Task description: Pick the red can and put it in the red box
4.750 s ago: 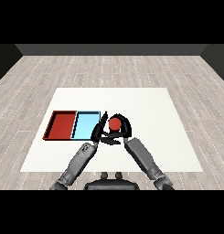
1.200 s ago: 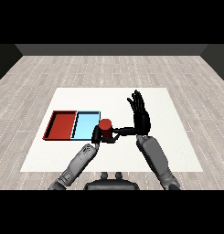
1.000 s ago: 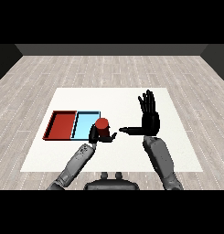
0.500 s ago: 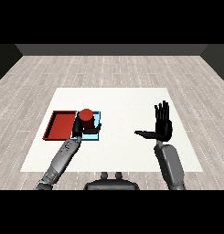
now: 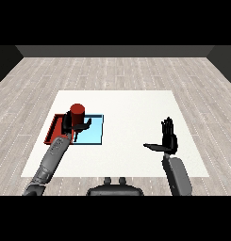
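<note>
**Red can held over the trays at the table's left side**

The robot's left hand is curled round a red cylindrical can, gripping it from the near side, with the thumb sticking out to the right across the light blue tray. The can stands upright in the grip, its round top plainly in sight. From the head view it sits about where the flat red tray meets the flat light blue tray; I cannot tell whether it is resting in a tray or held just above them. Much of the red tray is hidden behind the grey left forearm and the hand, so only its left wall and a strip near its far corner show. The two trays lie side by side, touching, in the left half of the white rectangular table, the red one nearer the table's left edge.

The right hand is well apart from all this, raised over the right part of the table towards the near edge. Its fingers are straight and pointing up, the thumb stretched out to the left, and it holds nothing. Its grey forearm comes up from the near right corner.
</note>
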You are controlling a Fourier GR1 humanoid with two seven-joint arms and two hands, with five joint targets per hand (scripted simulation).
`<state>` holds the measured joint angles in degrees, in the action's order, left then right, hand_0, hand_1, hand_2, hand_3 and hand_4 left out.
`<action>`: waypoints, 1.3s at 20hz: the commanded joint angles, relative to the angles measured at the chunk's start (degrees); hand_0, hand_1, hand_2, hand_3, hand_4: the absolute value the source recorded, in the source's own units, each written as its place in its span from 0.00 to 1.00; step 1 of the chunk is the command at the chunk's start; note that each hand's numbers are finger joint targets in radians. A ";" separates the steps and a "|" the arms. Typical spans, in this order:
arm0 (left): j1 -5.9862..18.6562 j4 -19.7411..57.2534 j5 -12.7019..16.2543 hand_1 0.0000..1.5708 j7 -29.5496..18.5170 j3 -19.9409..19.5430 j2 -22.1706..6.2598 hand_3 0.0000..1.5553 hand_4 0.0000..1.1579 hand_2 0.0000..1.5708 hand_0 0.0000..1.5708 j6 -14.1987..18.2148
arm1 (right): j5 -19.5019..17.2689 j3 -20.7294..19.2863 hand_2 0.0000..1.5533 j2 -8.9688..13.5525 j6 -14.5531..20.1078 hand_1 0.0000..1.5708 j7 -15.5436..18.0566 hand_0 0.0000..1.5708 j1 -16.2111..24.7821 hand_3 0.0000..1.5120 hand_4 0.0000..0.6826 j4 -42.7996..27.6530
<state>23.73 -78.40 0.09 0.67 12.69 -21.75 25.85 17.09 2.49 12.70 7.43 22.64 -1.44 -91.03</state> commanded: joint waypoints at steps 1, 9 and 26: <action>2.69 6.55 -1.37 1.00 0.65 -4.34 -4.70 0.92 0.95 0.96 1.00 -2.65 | 0.73 -1.15 0.00 -1.05 -1.12 0.00 1.16 0.00 -0.55 0.00 0.00 4.42; 7.45 37.47 -0.10 1.00 -8.42 -12.37 -6.96 0.96 0.94 1.00 1.00 -5.65 | -2.14 -1.38 0.00 -0.74 0.50 0.00 2.57 0.00 -1.72 0.00 0.00 4.59; 18.56 71.36 -3.35 0.72 -7.39 -16.87 -2.34 0.00 0.45 0.70 0.72 -1.59 | -4.78 -1.29 0.00 -1.17 -1.48 0.00 10.36 0.00 0.03 0.00 0.00 5.22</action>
<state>41.32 -10.24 -5.15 -6.19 -1.66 -26.03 24.88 13.06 1.14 11.51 6.31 31.11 -2.33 -85.82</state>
